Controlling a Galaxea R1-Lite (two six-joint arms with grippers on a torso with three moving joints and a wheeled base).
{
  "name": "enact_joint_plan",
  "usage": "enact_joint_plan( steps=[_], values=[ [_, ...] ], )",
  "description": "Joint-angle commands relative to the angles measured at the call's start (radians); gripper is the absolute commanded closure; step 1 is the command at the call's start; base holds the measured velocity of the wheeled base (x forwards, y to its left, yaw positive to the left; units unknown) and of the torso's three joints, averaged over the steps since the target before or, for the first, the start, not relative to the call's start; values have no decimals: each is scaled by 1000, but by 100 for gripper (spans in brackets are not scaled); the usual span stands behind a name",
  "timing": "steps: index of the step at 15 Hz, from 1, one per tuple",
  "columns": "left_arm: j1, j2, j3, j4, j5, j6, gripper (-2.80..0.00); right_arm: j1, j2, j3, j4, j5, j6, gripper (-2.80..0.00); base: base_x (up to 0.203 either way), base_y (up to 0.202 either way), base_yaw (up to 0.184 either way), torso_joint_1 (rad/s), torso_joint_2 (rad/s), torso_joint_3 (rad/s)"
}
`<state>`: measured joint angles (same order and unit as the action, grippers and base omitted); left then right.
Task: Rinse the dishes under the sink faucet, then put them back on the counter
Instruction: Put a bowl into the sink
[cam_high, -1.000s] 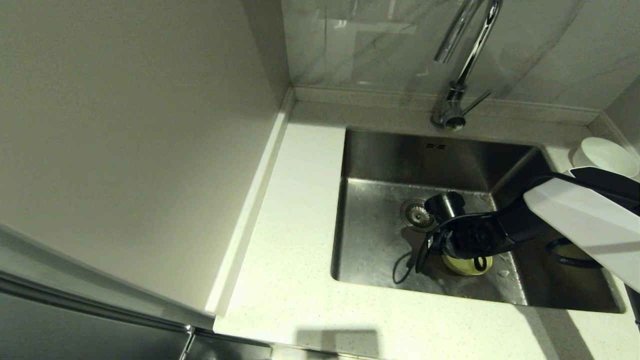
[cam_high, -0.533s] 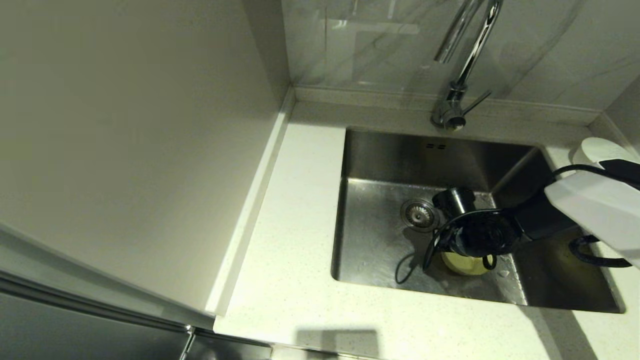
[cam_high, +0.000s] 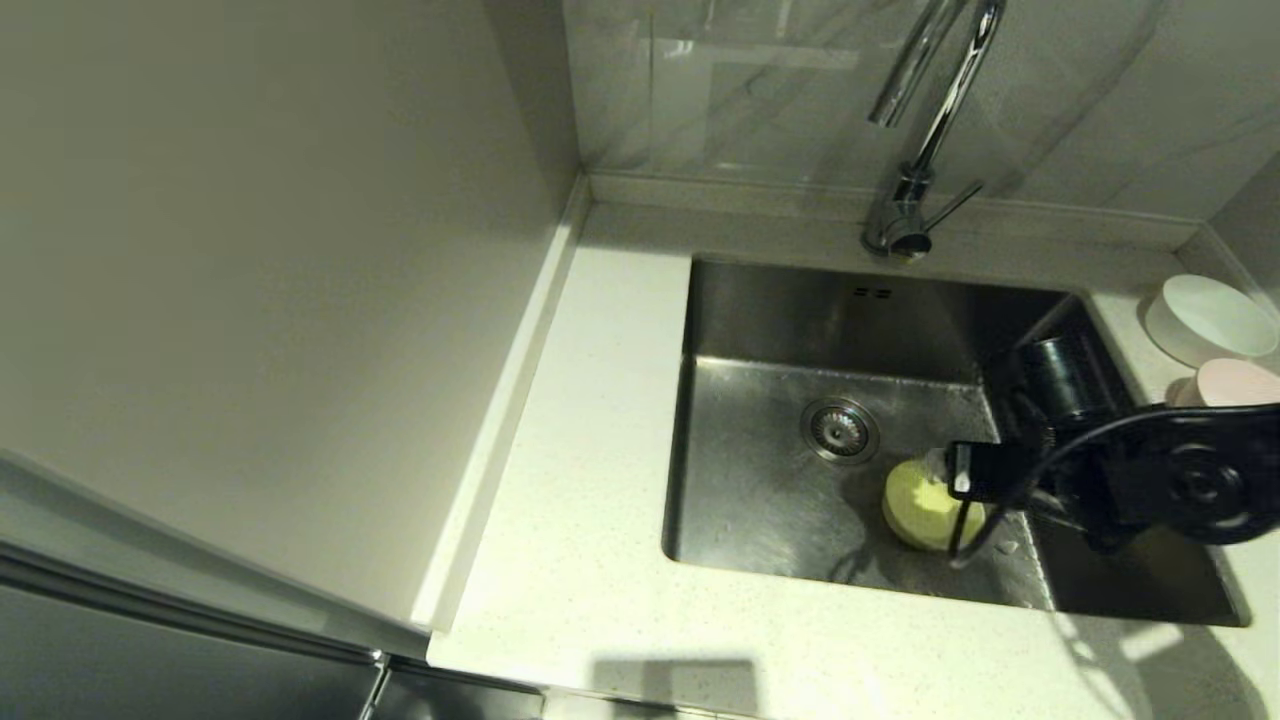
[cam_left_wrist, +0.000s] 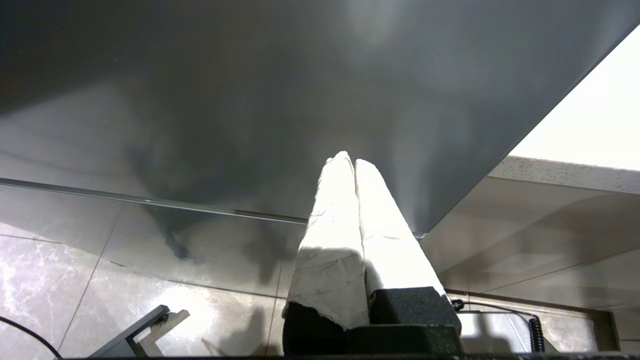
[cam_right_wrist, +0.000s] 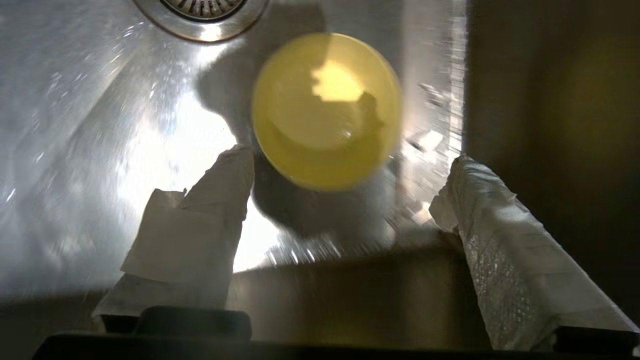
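Yellow-green bowl (cam_right_wrist: 326, 111) right side up on sink (cam_high: 760, 500) floor beside drain (cam_high: 839, 430), just beyond right tool (cam_right_wrist: 350, 190) fingertips. Released, spread wide; earlier directly over bowl, now retracted.

Sink (cam_high: 760, 500) floor bare left of yellow-green bowl (cam_high: 925, 505) — faucet (cam_high: 925, 130) overhead

Grey marbled wall tiles (cam_high: 760, 90) are running along 12 o'clock, catching a light reflection. Plain off-white panel (cam_high: 250, 280) is filling 9 o'clock, w/ dark cabinet front (cam_high: 150, 650) sitting at 7.
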<state>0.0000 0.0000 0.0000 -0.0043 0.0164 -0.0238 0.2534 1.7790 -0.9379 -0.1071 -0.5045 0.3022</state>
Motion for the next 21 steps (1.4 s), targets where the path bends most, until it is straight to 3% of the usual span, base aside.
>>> enact_joint_plan(
  steps=[1,6,21],
  values=[
    [0,-2,0,0,0,-1,0,5,-250,103,44,-4,-1,-280,0,0,0,0,0,0],
    [0,-2,0,0,0,-1,0,7,-460,215,244,-32,-3,-280,0,0,0,0,0,0],
    [0,-2,0,0,0,-1,0,7,-481,237,245,-35,-2,-280,0,0,0,0,0,0]
  ],
)
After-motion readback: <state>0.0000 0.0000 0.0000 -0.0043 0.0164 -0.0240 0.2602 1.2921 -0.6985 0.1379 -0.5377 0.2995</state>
